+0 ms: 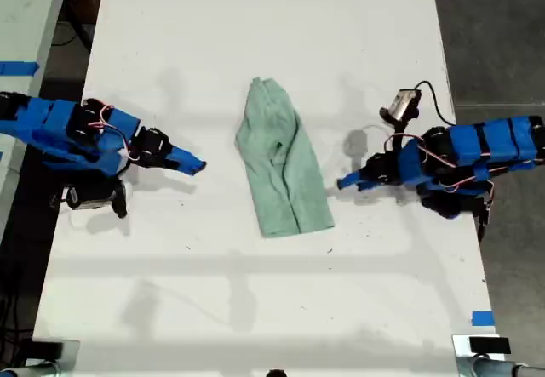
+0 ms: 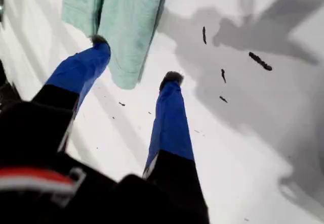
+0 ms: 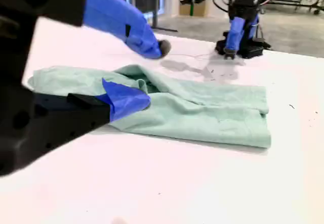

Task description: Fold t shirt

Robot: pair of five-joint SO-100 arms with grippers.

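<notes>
The t shirt (image 1: 281, 164) lies in the middle of the white table, pale mint green and folded into a long narrow strip, narrow end toward the exterior view's top. My first gripper (image 1: 341, 181), on the arm at the exterior view's right, sits just beside the t shirt's lower edge. In its wrist view my first gripper (image 2: 135, 58) is open, and one fingertip (image 2: 99, 41) overlaps a corner of the t shirt (image 2: 126, 16). My second gripper (image 1: 197, 166) is at the exterior view's left, a short way from the cloth. In its wrist view my second gripper (image 3: 154, 75) is open, with the t shirt (image 3: 212, 107) lying beyond it.
The white table (image 1: 255, 309) has small black marks (image 2: 259, 60) on it. A blue tape patch (image 1: 482, 318) sits near its edge at the exterior view's lower right. A second table with blue tape (image 1: 17, 68) stands at the exterior view's left. Grey floor borders the exterior view's right.
</notes>
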